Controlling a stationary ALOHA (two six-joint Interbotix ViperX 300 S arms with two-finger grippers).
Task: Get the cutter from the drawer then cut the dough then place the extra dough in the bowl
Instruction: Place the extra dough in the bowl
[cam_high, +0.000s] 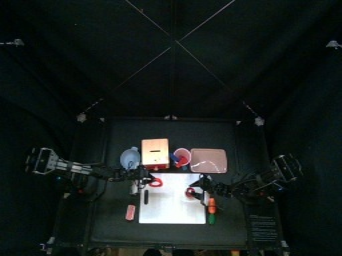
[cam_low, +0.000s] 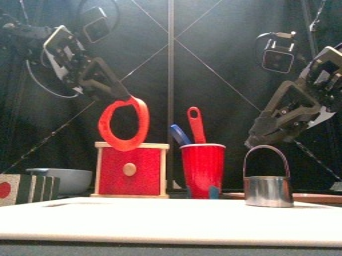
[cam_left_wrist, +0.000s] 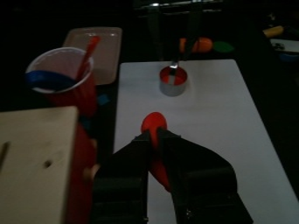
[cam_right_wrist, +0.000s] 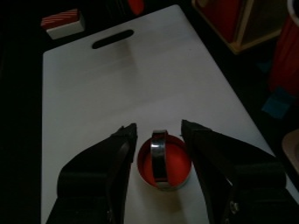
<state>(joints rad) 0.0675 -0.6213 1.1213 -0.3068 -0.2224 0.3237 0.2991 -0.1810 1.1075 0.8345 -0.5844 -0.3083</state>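
My left gripper (cam_low: 104, 88) is shut on a red dough ring (cam_low: 123, 123) and holds it in the air above the wooden box (cam_low: 131, 170); in the left wrist view the ring (cam_left_wrist: 155, 133) shows between the closed jaws. The metal cutter (cam_low: 269, 182) stands on the white cutting board (cam_high: 174, 205), with a red dough disc (cam_right_wrist: 152, 164) inside it. My right gripper (cam_right_wrist: 160, 144) hovers open above the cutter (cam_right_wrist: 162, 156), one jaw on either side of its wire handle, touching nothing. The blue-grey bowl (cam_low: 64, 180) sits left of the box.
A red cup (cam_low: 203, 168) with a blue and a red knife stands between box and cutter. The pink tray (cam_high: 210, 157) lies at the back right. An orange and green toy (cam_high: 211, 207) rests at the board's right edge, and dark sushi blocks (cam_low: 34, 186) at the left.
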